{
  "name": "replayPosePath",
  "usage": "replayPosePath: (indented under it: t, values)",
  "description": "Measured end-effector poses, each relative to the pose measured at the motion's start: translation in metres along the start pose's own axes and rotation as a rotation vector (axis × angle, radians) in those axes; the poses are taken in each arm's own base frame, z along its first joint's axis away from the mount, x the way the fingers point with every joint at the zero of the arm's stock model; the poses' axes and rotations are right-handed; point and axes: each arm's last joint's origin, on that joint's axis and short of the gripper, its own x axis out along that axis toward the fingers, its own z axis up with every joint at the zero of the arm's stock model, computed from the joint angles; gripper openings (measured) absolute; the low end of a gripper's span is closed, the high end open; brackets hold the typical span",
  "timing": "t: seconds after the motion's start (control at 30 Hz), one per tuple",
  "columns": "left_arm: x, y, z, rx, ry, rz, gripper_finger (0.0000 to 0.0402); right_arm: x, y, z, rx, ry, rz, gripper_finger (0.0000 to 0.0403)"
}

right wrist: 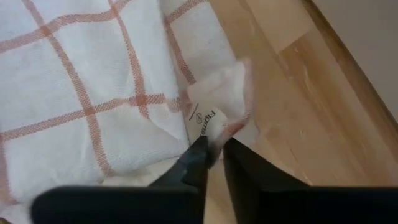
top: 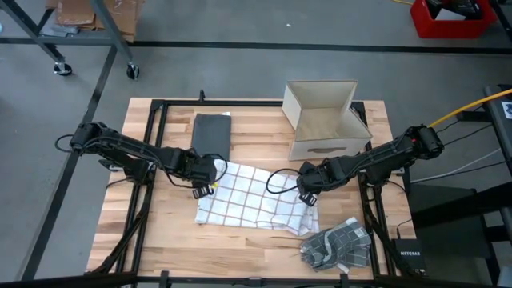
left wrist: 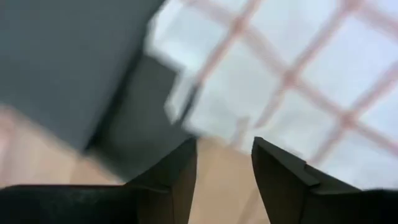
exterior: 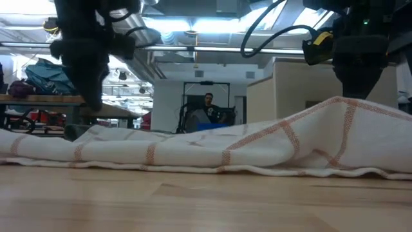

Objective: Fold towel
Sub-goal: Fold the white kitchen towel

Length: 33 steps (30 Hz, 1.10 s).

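A white towel (top: 252,200) with red checks lies spread and rumpled in the middle of the table. My left gripper (left wrist: 224,155) stands open above the towel's far left corner (left wrist: 186,106), pointing steeply down, with bare wood between its fingers. My right gripper (right wrist: 214,149) points down at the towel's right corner (right wrist: 217,106), which bears a white label. Its fingers stand a narrow gap apart with the corner's tip at their ends. In the low view the towel (exterior: 193,148) rises to a hump (exterior: 341,106) under the right gripper (exterior: 360,64). My right gripper is letting go of the towel's labelled corner (right wrist: 208,127), its fingertips (right wrist: 198,149) on either side of the corner's tip. I cannot tell whether they still touch it. The corner stands slightly raised off the wood.
A folded dark cloth (top: 212,134) lies just beyond the left gripper. An open cardboard box (top: 324,120) stands at the far right. A crumpled grey checked cloth (top: 336,244) lies near the front right. A person (exterior: 208,106) shows far behind the table.
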Motion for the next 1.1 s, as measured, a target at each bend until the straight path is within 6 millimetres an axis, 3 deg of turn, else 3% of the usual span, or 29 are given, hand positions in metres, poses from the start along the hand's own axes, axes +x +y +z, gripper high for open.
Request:
replayPosePath:
  t: [0.2,0.33,0.5,0.7,1.1]
  values:
    - [-0.003,-0.014,0.016,0.083,-0.117,-0.248,0.0145,0.000,0.000,0.000,0.001,-0.005,-0.003,0.0117]
    - [-0.007,-0.022,0.027,0.086,-0.221,-0.376,0.0145,0.000,0.000,0.000,0.001,-0.006,-0.001,0.0136]
    - [-0.009,-0.024,0.033,0.091,-0.282,-0.400,0.0145,0.000,0.000,0.000,0.001,-0.005,0.000,0.0137]
    - [-0.008,-0.029,0.024,0.126,-0.239,-0.395,0.0145,0.000,0.003,-0.002,0.001,0.093,0.081,0.0138]
    - [-0.003,-0.038,0.012,0.200,-0.147,-0.369,0.0145,-0.005,0.019,-0.004,0.062,0.352,0.433,0.0138]
